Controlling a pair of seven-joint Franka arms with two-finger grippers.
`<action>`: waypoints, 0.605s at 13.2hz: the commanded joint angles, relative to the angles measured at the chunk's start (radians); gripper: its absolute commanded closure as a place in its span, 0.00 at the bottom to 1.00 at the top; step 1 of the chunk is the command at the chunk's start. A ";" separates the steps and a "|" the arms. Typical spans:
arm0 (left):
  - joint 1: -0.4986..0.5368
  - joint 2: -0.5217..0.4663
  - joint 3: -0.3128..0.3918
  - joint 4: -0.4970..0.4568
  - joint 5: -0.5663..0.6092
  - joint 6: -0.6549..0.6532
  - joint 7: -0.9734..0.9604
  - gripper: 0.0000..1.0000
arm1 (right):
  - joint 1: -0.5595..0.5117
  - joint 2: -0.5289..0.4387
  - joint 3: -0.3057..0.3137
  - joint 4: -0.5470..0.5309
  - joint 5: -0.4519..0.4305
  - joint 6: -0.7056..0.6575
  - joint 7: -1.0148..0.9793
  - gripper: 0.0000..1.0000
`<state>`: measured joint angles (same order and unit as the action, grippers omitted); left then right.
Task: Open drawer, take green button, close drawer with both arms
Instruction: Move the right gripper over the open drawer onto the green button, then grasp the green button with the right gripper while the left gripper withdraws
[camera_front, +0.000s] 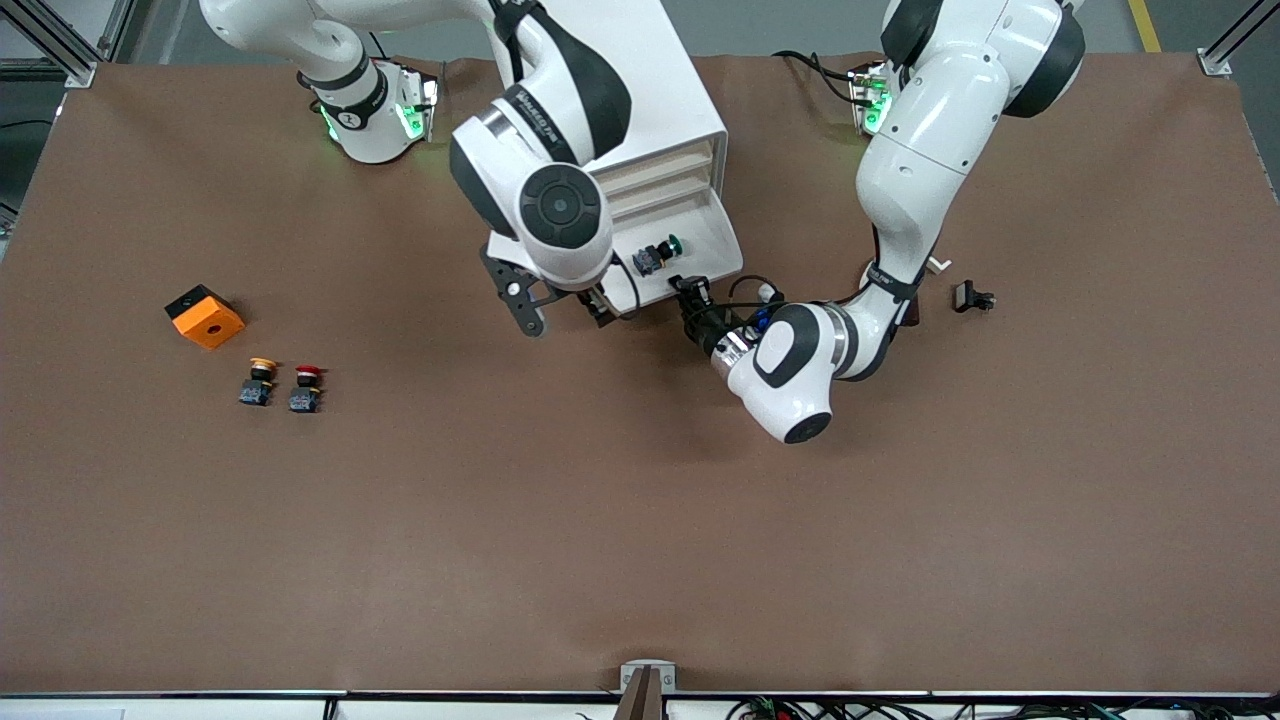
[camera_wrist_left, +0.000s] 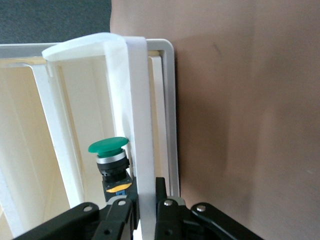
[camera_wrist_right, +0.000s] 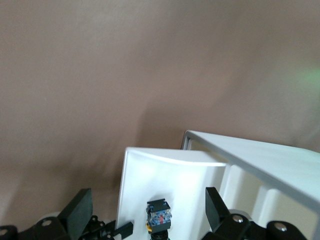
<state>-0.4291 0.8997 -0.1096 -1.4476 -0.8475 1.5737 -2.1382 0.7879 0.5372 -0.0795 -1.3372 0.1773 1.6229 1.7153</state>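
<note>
The lowest drawer (camera_front: 708, 232) of the white cabinet (camera_front: 665, 90) stands pulled out. The green-capped button (camera_front: 659, 253) lies on its side on the drawer floor. My left gripper (camera_front: 690, 293) is shut on the drawer's front wall (camera_wrist_left: 140, 125), one finger on each face; the button (camera_wrist_left: 111, 161) shows just inside that wall. My right gripper (camera_front: 598, 303) hangs open over the drawer (camera_wrist_right: 165, 175). The button's blue-black body (camera_wrist_right: 159, 214) lies below and between its spread fingers (camera_wrist_right: 79, 210), untouched.
An orange block (camera_front: 205, 316), a yellow-capped button (camera_front: 259, 382) and a red-capped button (camera_front: 305, 388) lie toward the right arm's end of the table. A small black part (camera_front: 972, 297) lies toward the left arm's end. Brown table cover all round.
</note>
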 joint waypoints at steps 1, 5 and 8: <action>0.027 0.015 0.008 0.035 -0.008 0.032 0.078 0.81 | 0.066 0.029 -0.009 0.018 0.018 0.061 0.020 0.00; 0.039 0.010 0.025 0.064 0.002 0.045 0.099 0.13 | 0.129 0.061 -0.011 0.015 0.013 0.165 -0.041 0.00; 0.041 -0.013 0.033 0.128 0.096 0.017 0.129 0.00 | 0.149 0.073 -0.011 -0.025 0.016 0.236 -0.080 0.00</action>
<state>-0.3830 0.8984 -0.0835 -1.3740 -0.8059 1.6199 -2.0187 0.9254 0.5991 -0.0787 -1.3463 0.1777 1.8310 1.6617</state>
